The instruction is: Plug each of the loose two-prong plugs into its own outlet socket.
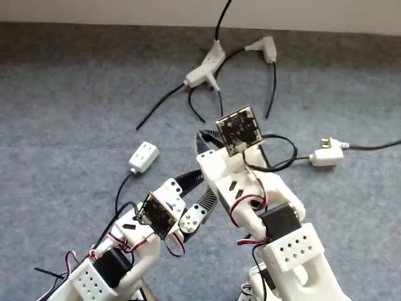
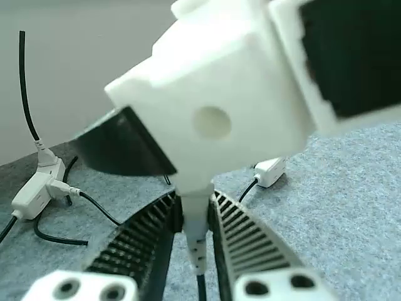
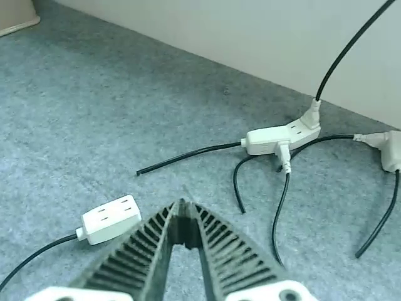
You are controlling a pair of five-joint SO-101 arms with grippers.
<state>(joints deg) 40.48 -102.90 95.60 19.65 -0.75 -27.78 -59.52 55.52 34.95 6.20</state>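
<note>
The right arm's white body [image 2: 213, 119] looms just in front of the left wrist camera and hides much of what lies beyond the left hand [image 2: 195, 207]. The ribbed black fingers [image 2: 250, 238] of that hand are clamped on a white plug [image 2: 195, 244]. The plug's upper end is hidden behind the body, so its prongs cannot be made out, and its black cord [image 2: 200, 285] is cut off at the frame edge. The right hand [image 3: 183, 216] has its fingers pressed together tip to tip, near a socket block [image 3: 111, 219] lying on the counter [image 3: 94, 125]. A two-prong plug [image 1: 327, 155] lies well apart to the right, prongs bare. Farther back sits a far socket [image 3: 276, 138] with cords joined to it, though how they seat is hard to tell, and near it another socket block with a plug [image 1: 266, 49] in it. The counter is covered in grey felt-like cloth, and a pale wall [image 1: 125, 11] runs along its far edge
</note>
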